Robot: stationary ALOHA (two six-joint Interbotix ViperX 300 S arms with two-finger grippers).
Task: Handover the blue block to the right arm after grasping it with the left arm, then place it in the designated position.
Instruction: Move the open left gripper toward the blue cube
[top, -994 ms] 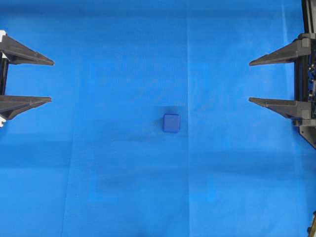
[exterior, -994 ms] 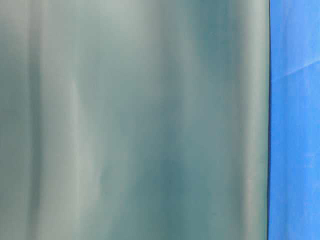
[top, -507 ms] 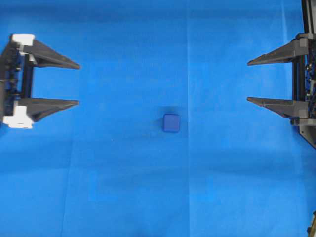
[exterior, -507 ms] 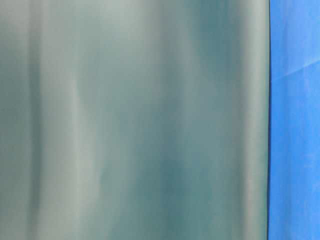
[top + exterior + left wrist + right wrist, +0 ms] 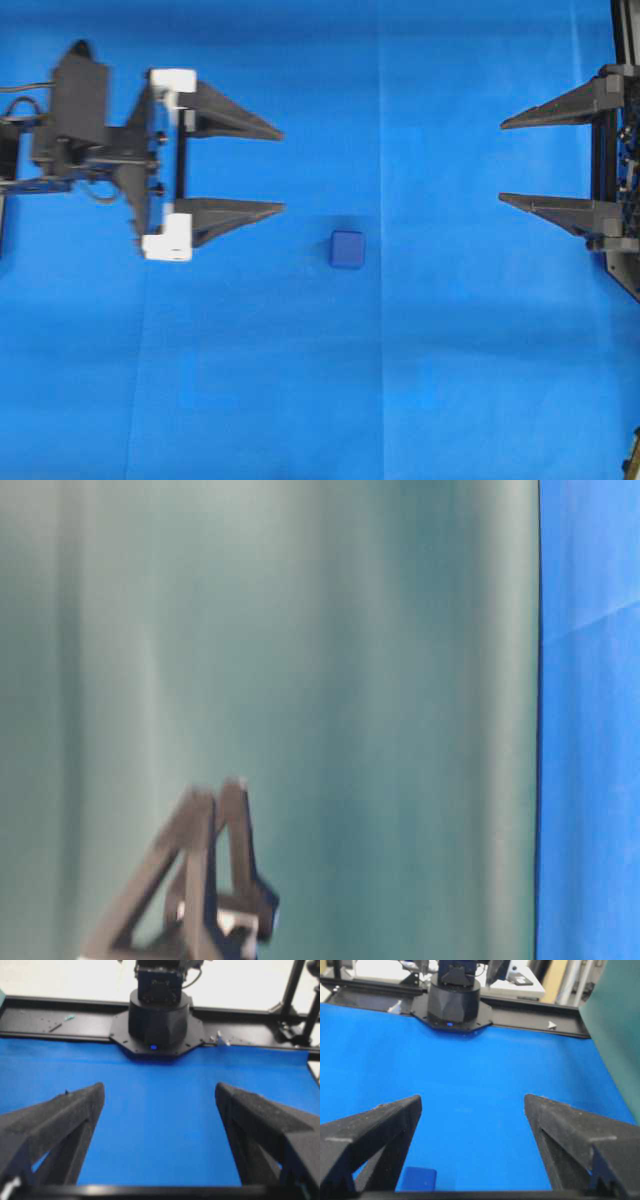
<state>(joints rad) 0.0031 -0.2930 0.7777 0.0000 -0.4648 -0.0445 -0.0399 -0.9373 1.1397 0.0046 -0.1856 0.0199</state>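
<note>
Table-level exterior view is showing almost nothing useful: a blurred grey-green sheet is filling most of it, with only a strip of blue cloth at the right and a dark, blurred gripper frame poking up at the bottom edge (which arm it belongs to is unclear). The right arm's gripper is being cut off by the overhead frame's right edge, its two fingers standing wide apart with nothing between them. The left arm's gripper is hanging with fingers spread and empty. The blue block is sitting on the cloth near the middle, just beyond the left gripper's lower fingertip and not touching it. In the right wrist view the block is peeking in at the bottom.
</note>
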